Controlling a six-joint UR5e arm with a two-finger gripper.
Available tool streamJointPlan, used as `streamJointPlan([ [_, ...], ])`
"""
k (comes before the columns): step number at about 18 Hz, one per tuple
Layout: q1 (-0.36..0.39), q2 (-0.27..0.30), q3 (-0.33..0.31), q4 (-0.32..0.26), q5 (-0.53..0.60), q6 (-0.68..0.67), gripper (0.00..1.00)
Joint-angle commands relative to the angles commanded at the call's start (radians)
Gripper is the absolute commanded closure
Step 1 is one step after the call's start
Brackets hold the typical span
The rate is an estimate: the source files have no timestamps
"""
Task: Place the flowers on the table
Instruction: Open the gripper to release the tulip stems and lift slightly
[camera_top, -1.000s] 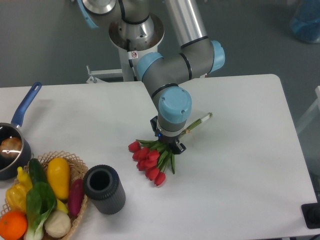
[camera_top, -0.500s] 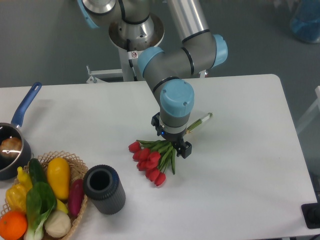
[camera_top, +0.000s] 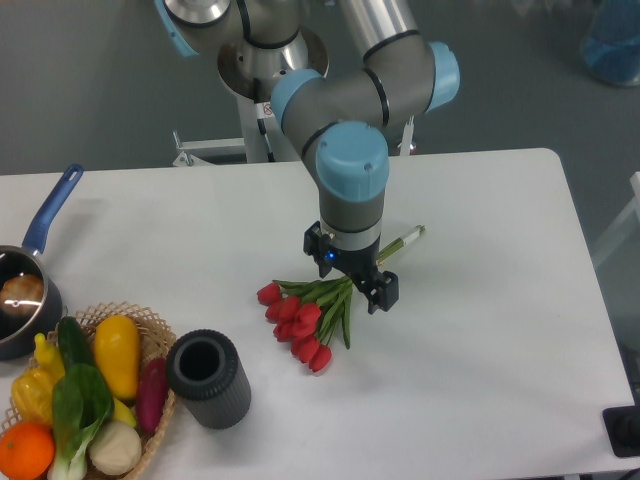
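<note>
At the centre of the view: white desk (camera_top: 480, 330), rectangular with rounded corners, matte.

Arm: grey UR5e with light blue joint caps, reaching down from its base behind the desk; wrist upright over the middle of the desk.

Wicker basket (camera_top: 160, 335), front left corner, partly cut by the frame edge; holds a yellow squash (camera_top: 117, 352), a purple eggplant (camera_top: 152, 392), a yellow pepper, a leafy green with white stalk (camera_top: 82, 420), an orange (camera_top: 24, 450) and a dark green vegetable.

Saucepan (camera_top: 20, 300), left edge, blue handle pointing away toward the back; a brownish item inside, kind cannot be told.

Black cylinder (camera_top: 208, 378), hollow, upright, just beside the basket's right rim.

Flowers (camera_top: 300, 318): bunch of red tulips with green leaves, lying flat on the desk, heads toward the front left, stems running up right under the gripper, stem ends showing beyond it.

Gripper (camera_top: 354, 282): black, directly above the stems; fingers (camera_top: 384, 293) spread and released, not clasping the bunch.
</note>
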Motion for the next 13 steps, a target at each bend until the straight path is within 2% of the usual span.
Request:
streamJointPlan([
  [4,0.003,0.000,0.038,0.015,0.000,0.000,0.00],
  [7,0.020,0.021,0.040,0.015,-0.005,0.002,0.00],
  [13,0.080,0.060,0.042,0.015,-0.101,0.003,0.00],
])
